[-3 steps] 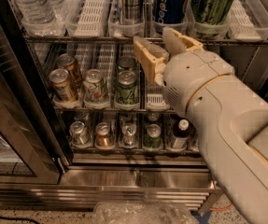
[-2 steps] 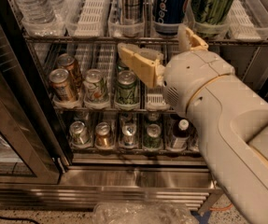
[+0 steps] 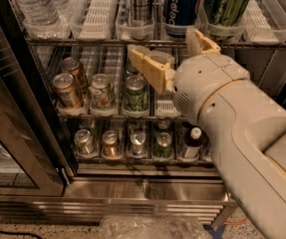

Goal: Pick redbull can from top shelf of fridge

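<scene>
The redbull can, slim and silver with dark blocks, stands in a clear lane bin on the top shelf of the fridge. Its top is cut off by the upper edge of the view. My gripper is open in front of the shelf's front edge, just below and slightly right of the can. One cream finger lies below the can. The other finger points up under the Pepsi can. The gripper touches nothing and holds nothing.
A wide green can stands right of the Pepsi can, and water bottles stand at the top left. Several cans fill the middle rack and the lower rack. The glass door hangs open at left. Crumpled plastic lies on the floor.
The gripper's fingers have spread wide apart, the left one swinging left under the redbull can, the right one shifting right under the Pepsi can. The cans have not moved.
</scene>
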